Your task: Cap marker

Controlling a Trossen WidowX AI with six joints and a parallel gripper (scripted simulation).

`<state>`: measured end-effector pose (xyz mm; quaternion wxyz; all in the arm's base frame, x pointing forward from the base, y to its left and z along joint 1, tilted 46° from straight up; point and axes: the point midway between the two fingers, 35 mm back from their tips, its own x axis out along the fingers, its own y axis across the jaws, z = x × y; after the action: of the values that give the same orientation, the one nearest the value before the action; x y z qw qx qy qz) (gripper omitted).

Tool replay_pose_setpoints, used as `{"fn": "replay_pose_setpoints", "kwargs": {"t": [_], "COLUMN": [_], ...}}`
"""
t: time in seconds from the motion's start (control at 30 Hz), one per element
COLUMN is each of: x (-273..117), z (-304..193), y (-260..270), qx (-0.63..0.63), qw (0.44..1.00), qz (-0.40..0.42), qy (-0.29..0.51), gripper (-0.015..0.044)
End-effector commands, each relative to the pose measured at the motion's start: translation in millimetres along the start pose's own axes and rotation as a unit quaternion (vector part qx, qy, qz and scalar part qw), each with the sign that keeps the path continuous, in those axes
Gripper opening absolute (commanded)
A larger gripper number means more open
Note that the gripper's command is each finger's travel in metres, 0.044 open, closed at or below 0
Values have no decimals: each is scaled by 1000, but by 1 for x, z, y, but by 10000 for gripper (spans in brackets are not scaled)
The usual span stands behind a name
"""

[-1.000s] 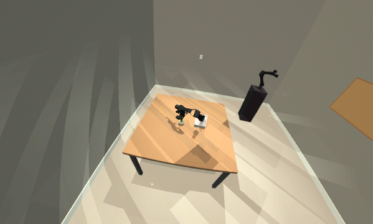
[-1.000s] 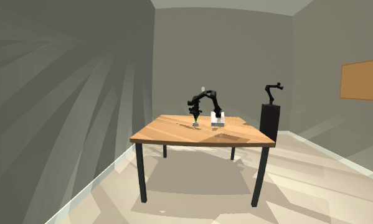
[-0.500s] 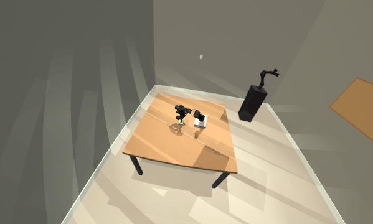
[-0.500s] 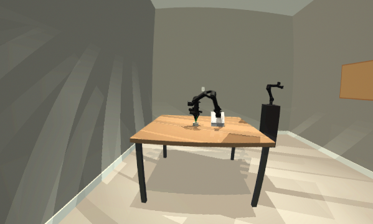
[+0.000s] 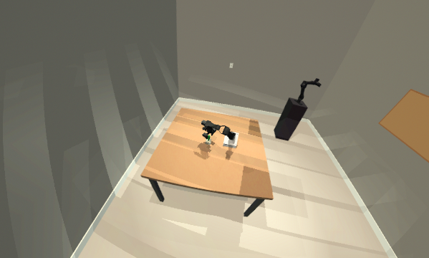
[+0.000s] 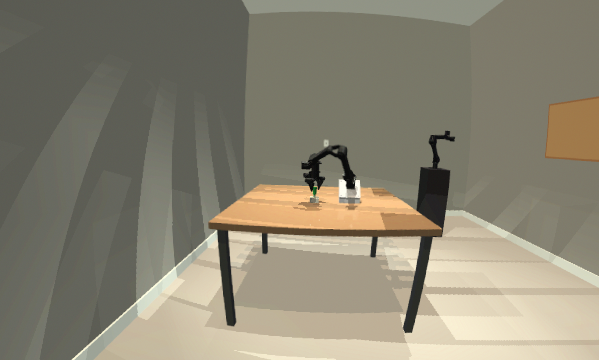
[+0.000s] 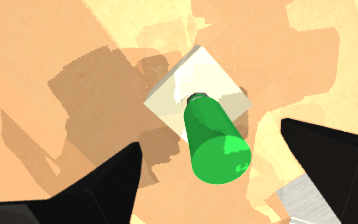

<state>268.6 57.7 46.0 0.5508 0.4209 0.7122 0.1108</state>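
Note:
The green cap [image 5: 208, 137] [image 6: 315, 191] [image 7: 221, 160] sits upright over the marker in the pale holder block [image 5: 208, 142] [image 6: 314, 200] [image 7: 217, 80]. In the wrist view only a thin dark rim of the marker [image 7: 198, 95] shows between the cap and the block. Whether the cap is fully clicked on cannot be told. My gripper [image 6: 315, 185] [image 7: 210, 137] points down and is open, with one finger on each side of the cap and a gap on both sides. The cap stands by itself, untouched by the fingers.
The wooden table [image 5: 200, 179] [image 6: 279, 220] bears my arm's white base plate [image 5: 233, 144] [image 6: 349, 194], to the right of the block in the top and exterior views. A second arm stands on a black pedestal [image 5: 290, 120] [image 6: 433, 195] beyond the table's right side.

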Motion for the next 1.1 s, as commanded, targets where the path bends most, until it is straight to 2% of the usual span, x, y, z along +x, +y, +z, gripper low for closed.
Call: {"fn": "replay_pose_setpoints", "kwargs": {"t": [0.0, 0.07, 0.2, 0.27, 0.47, 0.77, 1.07], "x": [-44, -63, -66, -65, -57, -57, -56], "z": [4, 2, 2, 1, 1, 1, 1], "y": [-1, -1, -1, -1, -3, -3, -3], "qx": [-2, -3, -3, -35, -283, -291, -291], "qw": [1000, 1000, 1000, 999, 959, 957, 957], "qz": [0, 1, 1, 1, 1, 1, 1], "qy": [-9, -8, -8, -8, -8, -8, -8], "gripper": [440, 440, 440, 387, 230, 0, 0]}}
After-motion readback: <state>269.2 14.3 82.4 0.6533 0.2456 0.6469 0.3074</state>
